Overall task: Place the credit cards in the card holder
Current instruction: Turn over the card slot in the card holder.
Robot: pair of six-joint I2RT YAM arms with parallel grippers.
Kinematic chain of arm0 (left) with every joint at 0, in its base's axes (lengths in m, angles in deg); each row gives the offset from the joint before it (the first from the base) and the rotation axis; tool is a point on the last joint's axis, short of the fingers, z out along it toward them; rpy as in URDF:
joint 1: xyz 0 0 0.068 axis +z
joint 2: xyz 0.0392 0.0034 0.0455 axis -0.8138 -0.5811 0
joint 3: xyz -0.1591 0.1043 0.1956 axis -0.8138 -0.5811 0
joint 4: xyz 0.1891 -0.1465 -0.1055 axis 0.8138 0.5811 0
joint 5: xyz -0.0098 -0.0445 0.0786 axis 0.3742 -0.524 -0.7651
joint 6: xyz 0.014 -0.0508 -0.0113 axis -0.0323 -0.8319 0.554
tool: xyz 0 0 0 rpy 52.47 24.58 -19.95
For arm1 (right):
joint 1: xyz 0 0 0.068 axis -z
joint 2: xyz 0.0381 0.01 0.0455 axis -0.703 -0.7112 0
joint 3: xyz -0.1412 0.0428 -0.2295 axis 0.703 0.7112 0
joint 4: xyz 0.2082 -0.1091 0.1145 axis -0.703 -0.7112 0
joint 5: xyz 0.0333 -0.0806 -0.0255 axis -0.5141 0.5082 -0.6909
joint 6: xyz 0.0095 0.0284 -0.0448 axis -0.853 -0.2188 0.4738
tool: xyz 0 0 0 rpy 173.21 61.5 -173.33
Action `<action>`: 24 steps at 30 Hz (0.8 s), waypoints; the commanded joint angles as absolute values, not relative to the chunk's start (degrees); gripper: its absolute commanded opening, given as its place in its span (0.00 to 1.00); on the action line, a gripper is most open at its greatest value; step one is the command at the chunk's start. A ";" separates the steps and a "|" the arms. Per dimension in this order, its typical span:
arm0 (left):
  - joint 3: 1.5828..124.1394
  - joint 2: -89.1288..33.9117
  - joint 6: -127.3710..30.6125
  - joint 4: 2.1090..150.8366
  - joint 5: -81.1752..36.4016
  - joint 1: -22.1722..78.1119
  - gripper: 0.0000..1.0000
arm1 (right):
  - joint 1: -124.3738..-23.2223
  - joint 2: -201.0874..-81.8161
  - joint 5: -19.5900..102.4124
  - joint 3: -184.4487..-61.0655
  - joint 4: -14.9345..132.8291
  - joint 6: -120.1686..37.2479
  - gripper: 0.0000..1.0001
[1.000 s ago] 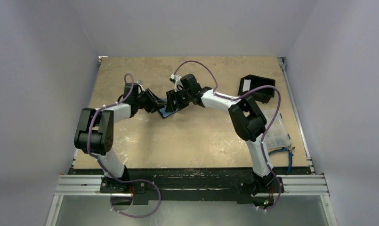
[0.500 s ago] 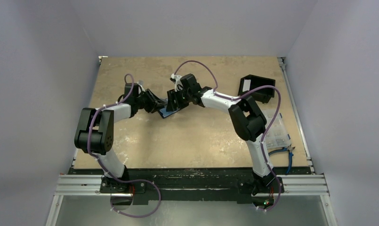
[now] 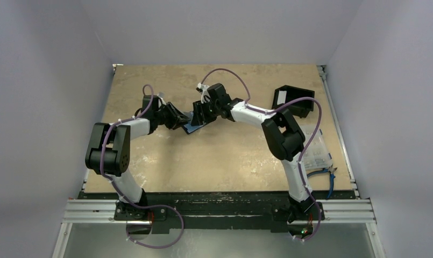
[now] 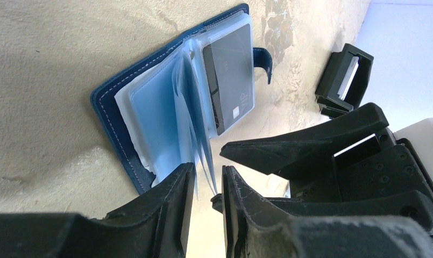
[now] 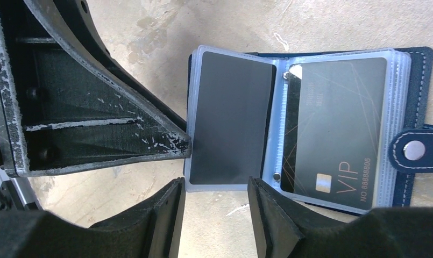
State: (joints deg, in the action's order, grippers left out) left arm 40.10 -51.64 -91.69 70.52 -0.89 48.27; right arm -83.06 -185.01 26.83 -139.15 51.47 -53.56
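L hand [image 4: 203, 183] low, maybe pinching card holder [image 4: 109, 115] sleeves.

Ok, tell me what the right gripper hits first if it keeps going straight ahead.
Probably the open card holder: the right gripper points at its left sleeve page, with a dark card inside. Depth is unclear.

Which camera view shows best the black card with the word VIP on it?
The right wrist view: the VIP card lies flat in a clear sleeve of the open card holder, print readable. The left wrist view shows it slanted, print tiny. The top view shows only a blue patch between the grippers.
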 commanded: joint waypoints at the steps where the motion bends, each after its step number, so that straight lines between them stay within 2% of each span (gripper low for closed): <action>1: 42.45 -51.74 -90.55 69.72 -0.94 47.96 0.29 | -82.38 -183.11 25.49 -140.46 54.02 -54.80 0.55; 24: 42.92 -52.05 -90.64 69.57 -0.77 47.92 0.30 | -82.36 -185.96 26.01 -143.24 52.39 -55.21 0.64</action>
State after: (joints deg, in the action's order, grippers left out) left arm 40.73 -51.77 -91.65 70.68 -0.89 48.27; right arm -82.47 -185.03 25.63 -140.59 51.77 -55.09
